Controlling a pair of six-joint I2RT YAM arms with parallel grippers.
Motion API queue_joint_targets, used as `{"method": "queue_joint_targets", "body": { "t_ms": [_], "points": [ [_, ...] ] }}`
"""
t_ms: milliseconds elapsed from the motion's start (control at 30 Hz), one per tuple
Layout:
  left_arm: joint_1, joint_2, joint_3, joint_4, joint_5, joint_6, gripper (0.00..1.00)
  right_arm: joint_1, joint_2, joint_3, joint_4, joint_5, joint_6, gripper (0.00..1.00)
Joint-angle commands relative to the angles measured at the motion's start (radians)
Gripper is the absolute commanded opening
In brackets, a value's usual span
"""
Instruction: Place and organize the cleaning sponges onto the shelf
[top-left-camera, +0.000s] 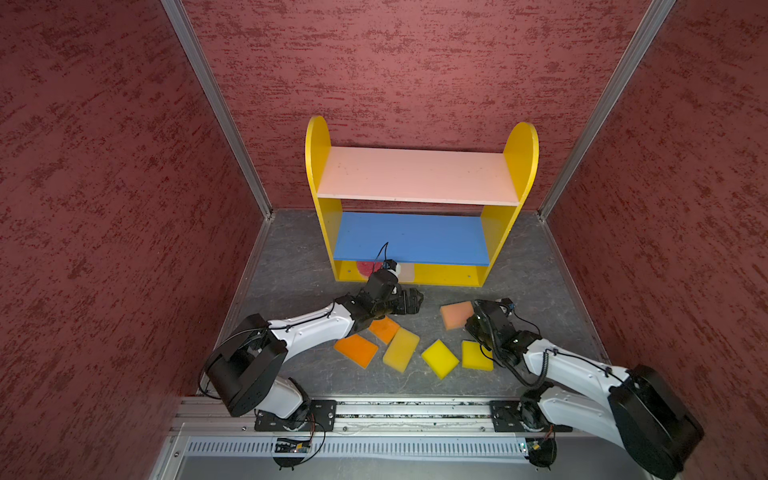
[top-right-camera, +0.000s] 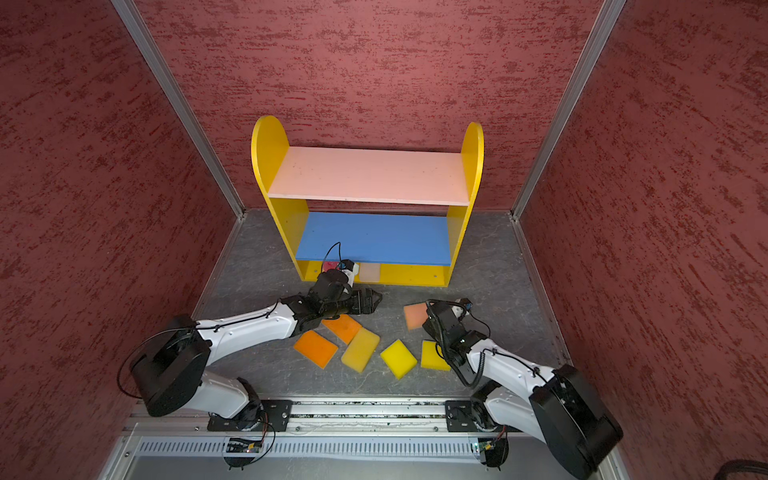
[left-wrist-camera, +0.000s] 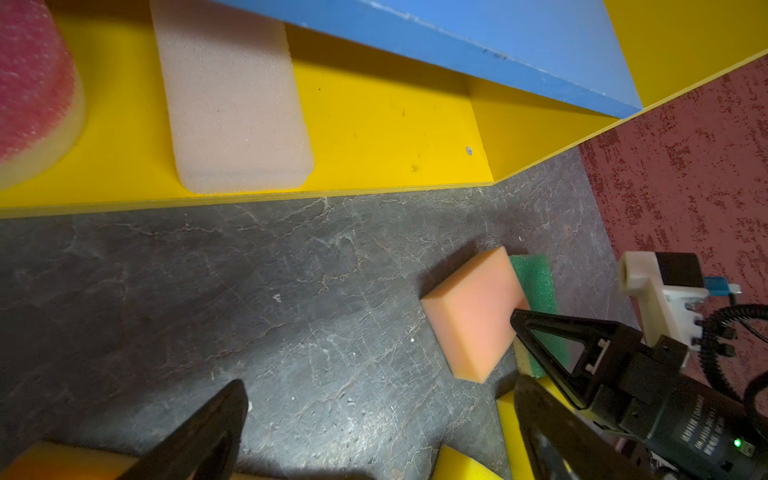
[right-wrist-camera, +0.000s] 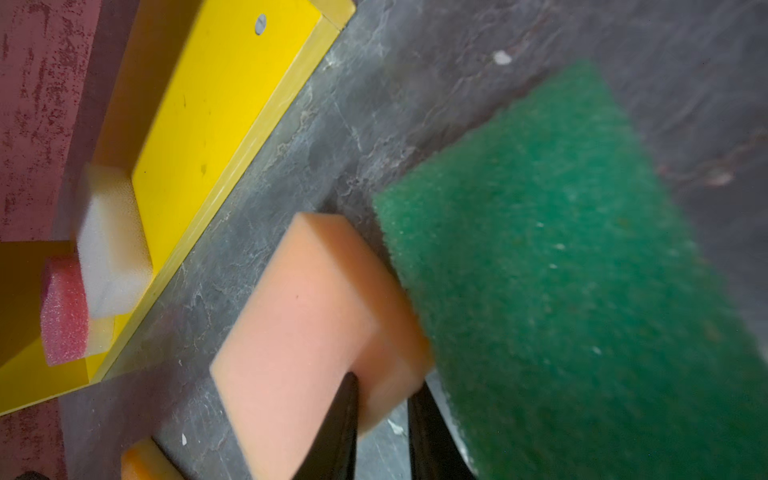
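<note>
The shelf stands against the far wall. Its pink board and blue board carry no sponges. On its yellow base, toward the left end, lie the round pink sponge and, to its right, the white sponge. The left arm's wrist hides part of both in both top views, but the left wrist view shows them side by side with a strip of base between.

The left claw is over the grey floor just in front of the base, spread wide, with nothing between its fingers.

The right claw pinches the near corner of the peach sponge, which is on the floor right of the middle, a little nearer than the shelf. Against the peach sponge's right edge lies the green sponge (the two touch or overlap, and I cannot tell which lies on which). In both top views the right arm covers it.

Nearer, five more sponges lie in a loose row on the floor. The near orange sponge is at the left. The far orange sponge is mostly clear of the left arm. The long yellow sponge touches that one. The middle yellow sponge lies apart. The right yellow sponge is partly under the right arm.
</note>
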Motion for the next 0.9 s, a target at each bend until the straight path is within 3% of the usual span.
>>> {"method": "queue_joint_targets", "body": {
  "t_ms": [0, 67, 200, 367, 533, 800, 867],
  "points": [
    [-0.007, 0.008, 0.02, 0.009, -0.005, -0.008, 1.0, -0.007, 0.048, 0.061, 0.114, -0.031, -0.11, 0.13],
    [-0.008, 0.01, 0.019, 0.006, -0.011, -0.004, 1.0, -0.007, 0.06, 0.08, 0.14, -0.043, -0.169, 0.0],
    [-0.008, 0.025, 0.025, 0.005, -0.002, -0.008, 1.0, -0.009, 0.065, 0.112, 0.179, -0.067, -0.304, 0.0],
    [-0.01, 0.053, 0.04, -0.003, 0.002, -0.005, 0.95, -0.009, 0.111, 0.188, 0.229, -0.182, -0.466, 0.0],
    [-0.009, 0.048, 0.032, -0.001, -0.012, -0.005, 0.9, -0.009, 0.131, 0.232, 0.192, -0.259, -0.54, 0.0],
    [-0.008, 0.061, 0.038, -0.011, -0.006, -0.003, 0.89, -0.022, 0.228, 0.303, -0.013, -0.206, -0.557, 0.0],
    [-0.009, 0.056, 0.035, -0.005, -0.003, -0.008, 0.9, -0.031, 0.248, 0.307, -0.012, -0.215, -0.549, 0.08]
  ]
}}
